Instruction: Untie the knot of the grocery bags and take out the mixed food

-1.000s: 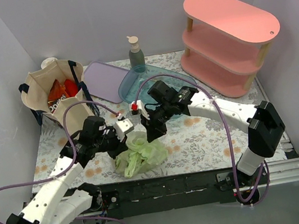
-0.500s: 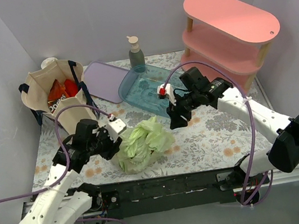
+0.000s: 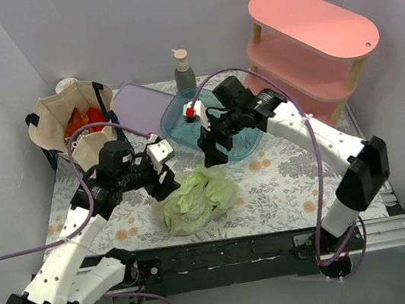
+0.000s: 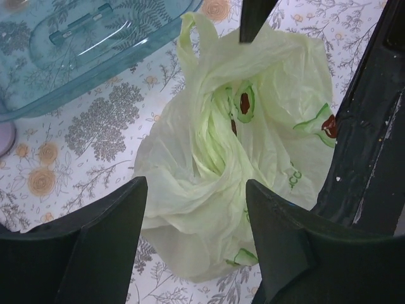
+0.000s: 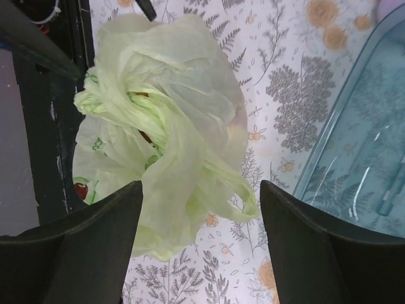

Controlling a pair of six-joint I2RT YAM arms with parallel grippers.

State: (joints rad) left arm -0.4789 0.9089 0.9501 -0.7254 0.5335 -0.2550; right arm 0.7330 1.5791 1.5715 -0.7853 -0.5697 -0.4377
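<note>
Nearest to me, at about 6 o'clock on the flower-printed tabletop [image 3: 291, 176], lies the thin crinkly pale-green plastic bag [image 3: 198, 197], slumped in a soft heap close to the near edge. The left fingers [image 3: 165, 179] hover just at its 10 o'clock side and the right fingers [image 3: 213, 153] just at its 1 o'clock. Both pairs stand wide apart and hold nothing.

Across the top of the bag runs the knot [image 4: 218, 139], a twisted rope of film. How tight it is, I cannot tell. One handle loop [image 4: 183, 44] stands free on the side towards the tray.

I judge the bag very light, limp and slippery. Pulled from one side only, it would probably slide or lift whole, and the film may tear. It seems better to pinch the twisted strand beside the knot with one pair and the free loop with the other. What is inside is hidden.

Farther, at 12 o'clock, sits a clear blue plastic tray [image 3: 175, 122], hard and glossy. A flat lilac board [image 3: 141, 107] lies at its 10 o'clock, and a green pump bottle [image 3: 185, 74] stands behind it. At 10 o'clock on the tabletop the beige canvas tote with navy handles [image 3: 50, 126] stands upright, and a red chip packet [image 3: 76, 133] looks out of it. At 2 o'clock is a pink shelf with rounded tiers [image 3: 312, 42].
</note>
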